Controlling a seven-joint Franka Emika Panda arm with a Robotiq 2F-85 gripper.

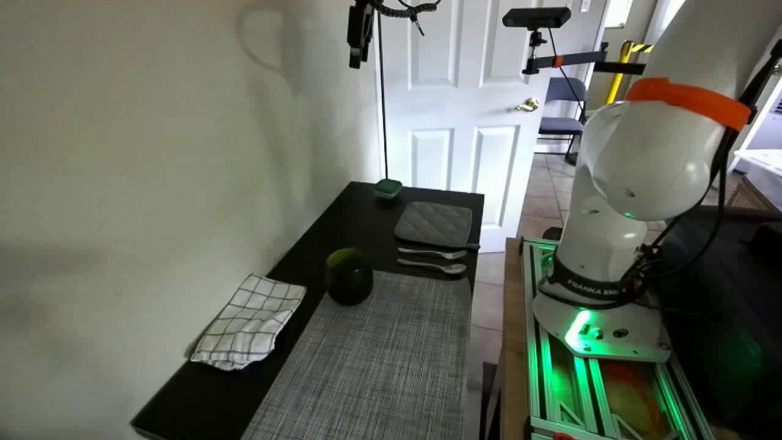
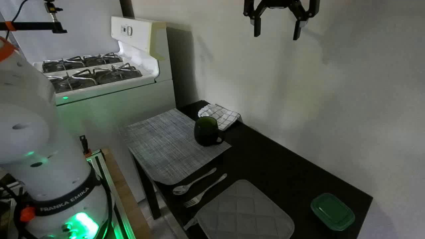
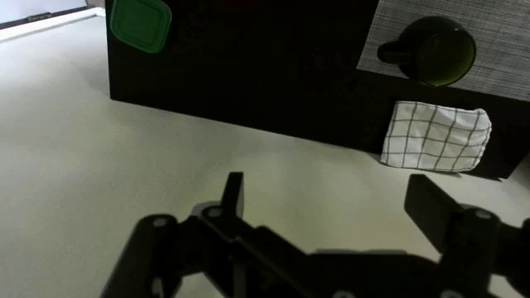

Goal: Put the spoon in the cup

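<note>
The spoon lies on the counter, in the lower middle of an exterior view, between the placemat and the fork. The cup stands upright on the placemat, near the middle of the same frame. The fingers, at the upper right, are wide apart with nothing between them. From this I judge that the task is at its beginning: the step in hand is to reach for the spoon. The next move should bring the fingers down across the slim handle, without catching the fork just beside it. The wrist view does not show the spoon, so the robot arm probably must shift first.

As for writing, the black band at the lower left says "FRANKA EMIKA". I can read no other label.
</note>
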